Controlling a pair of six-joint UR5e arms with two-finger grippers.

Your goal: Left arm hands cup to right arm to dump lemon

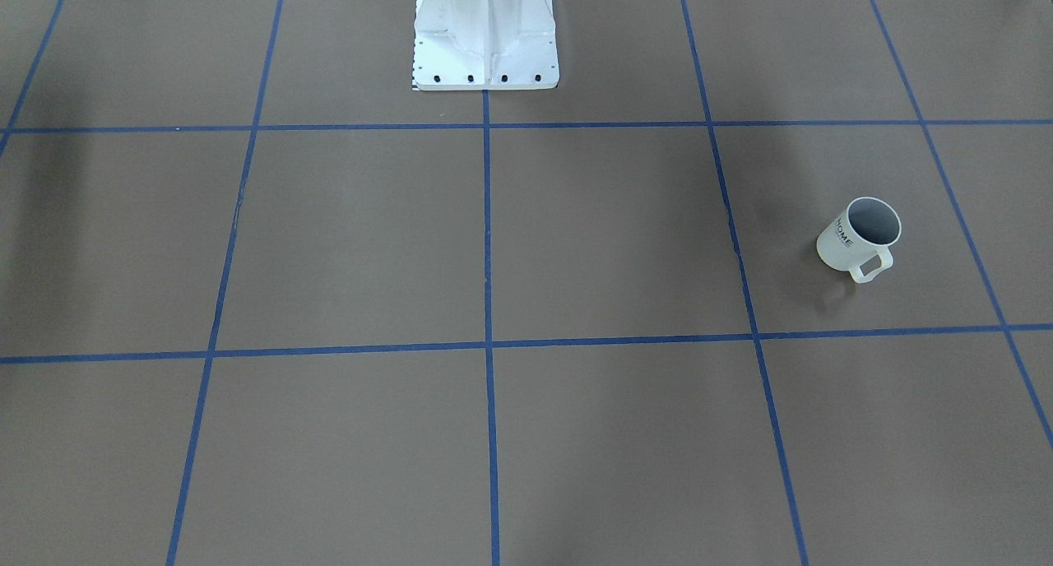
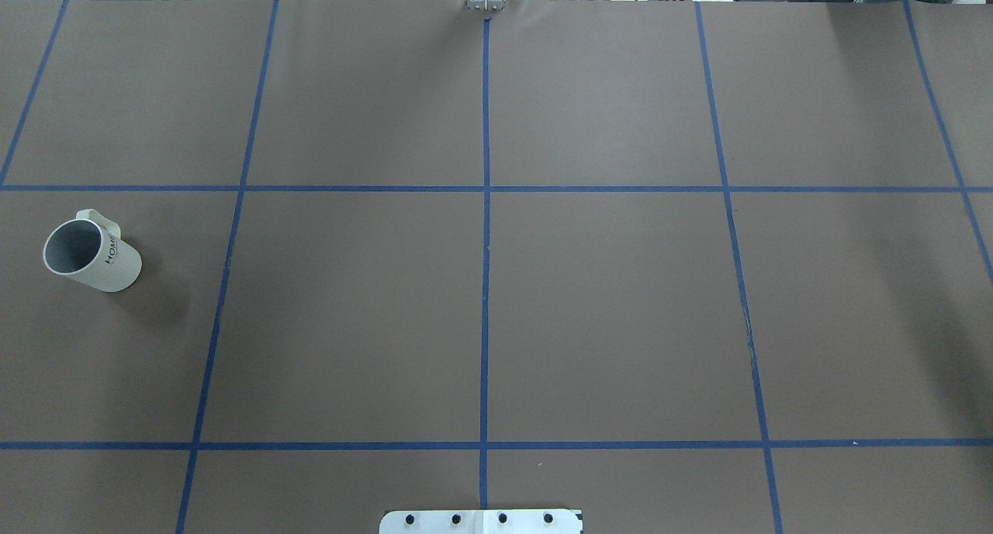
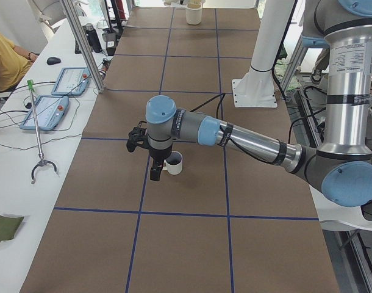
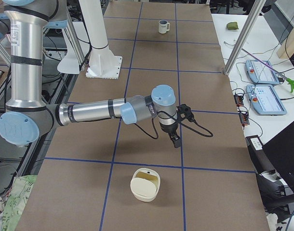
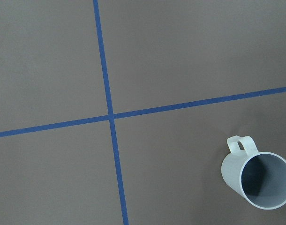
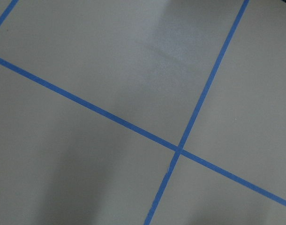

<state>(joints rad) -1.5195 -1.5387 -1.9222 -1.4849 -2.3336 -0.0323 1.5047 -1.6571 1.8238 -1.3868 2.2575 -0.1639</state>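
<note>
We find the cup [image 2: 93, 253] standing upright on the brown table [image 2: 605, 301], far out on the robot's left side, inside the middle row of squares marked off by blue tape [image 2: 486, 286]. Its handle points away from the robot, the "HOME" lettering faces the table's centre, and from above we look straight into its grey inside. The left wrist camera looks down on it from above and to one side, so the mug sits in the lower right corner of that view, near a crossing of two tape lines. From the table's left end we see the left arm [image 3: 247, 139] stretched out high over the table, with the left gripper [image 3: 154, 171] pointing down well above the level of the cup. They do not touch, but from this angle we cannot tell whether its fingers are spread or closed. The right arm [image 4: 94, 111] reaches out over the other half of the table, well apart from the cup. The right gripper [image 4: 176, 141] hangs above bare brown paper near a tape line, and its finger state is equally unclear to us. A cream tub [image 4: 145, 185] sits on the table near that arm. The white pedestal [image 1: 485, 39] stands bolted at the robot's edge of the table.
</note>
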